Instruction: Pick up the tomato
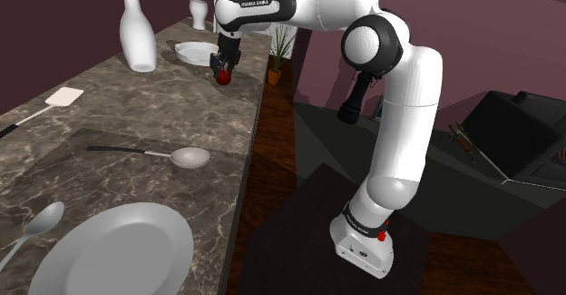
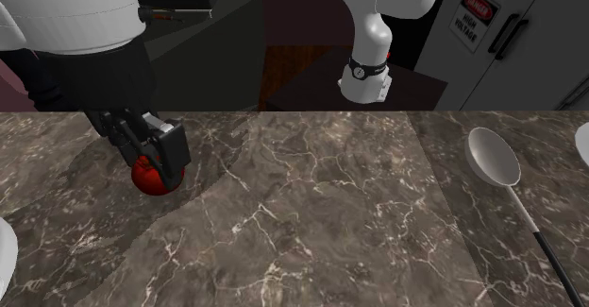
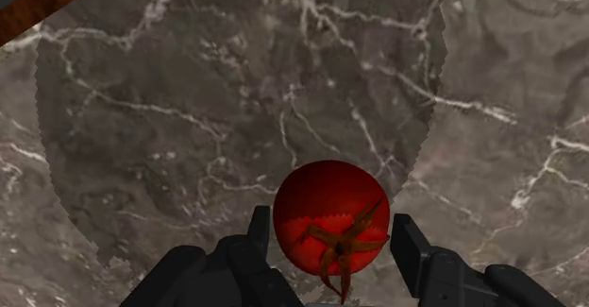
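Dark, white-veined marble worktop [image 1: 136,125] against plum walls. Close to its edge on the arm's side, red tomato [image 1: 223,79], stem star turned toward the wrist camera. Clasped by the black gripper [image 3: 332,222], fingers [image 3: 408,244] pressed to opposite flanks, probably so as to pinch across the widest part and keep the round fruit from rolling out. Cannot tell whether lifted clear of the stone or resting on it; judged ready for a straight rise. In the shoulder view, near the tomato at ten o'clock, small white dish [image 1: 184,50], nothing in it. Farther out at ten, white bottle [image 1: 140,34], contents hidden. Toward seven, ladle [image 1: 190,157], bowl bare; beyond it, large white plate [image 1: 122,248], likewise bare.
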You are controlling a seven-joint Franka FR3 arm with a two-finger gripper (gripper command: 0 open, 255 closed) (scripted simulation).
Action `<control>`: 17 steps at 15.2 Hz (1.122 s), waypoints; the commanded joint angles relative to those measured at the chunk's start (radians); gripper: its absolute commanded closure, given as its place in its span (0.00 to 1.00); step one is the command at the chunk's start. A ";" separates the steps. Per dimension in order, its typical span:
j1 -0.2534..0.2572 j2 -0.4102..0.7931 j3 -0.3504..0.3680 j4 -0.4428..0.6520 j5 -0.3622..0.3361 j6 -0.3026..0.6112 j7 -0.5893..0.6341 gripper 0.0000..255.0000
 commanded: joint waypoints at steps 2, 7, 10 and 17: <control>0.000 0.000 0.000 -0.001 0.000 0.001 0.000 1.00; 0.000 0.001 0.000 0.000 0.000 0.000 0.000 1.00; 0.000 -0.005 0.000 0.020 -0.001 -0.025 0.001 1.00; -0.001 -0.011 -0.001 0.104 -0.003 -0.116 0.005 1.00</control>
